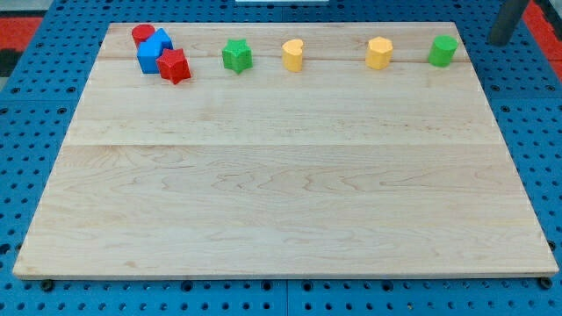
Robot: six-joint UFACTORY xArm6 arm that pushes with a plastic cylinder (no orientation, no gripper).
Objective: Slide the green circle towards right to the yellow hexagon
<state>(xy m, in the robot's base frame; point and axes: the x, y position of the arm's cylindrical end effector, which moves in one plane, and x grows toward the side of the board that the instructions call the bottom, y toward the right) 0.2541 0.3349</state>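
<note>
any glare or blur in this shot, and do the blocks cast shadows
Camera view: even, soft light, no glare on the wooden board. Blocks such as the green circle and yellow hexagon are fairly sharp, with only faint short shadows at their bases. The rod at the view's top right looks blurred; my tip is off the board.

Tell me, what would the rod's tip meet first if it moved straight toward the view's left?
Probably the green circle; my tip is off the board's top right corner, slightly higher in view, so depth is unclear.
</note>
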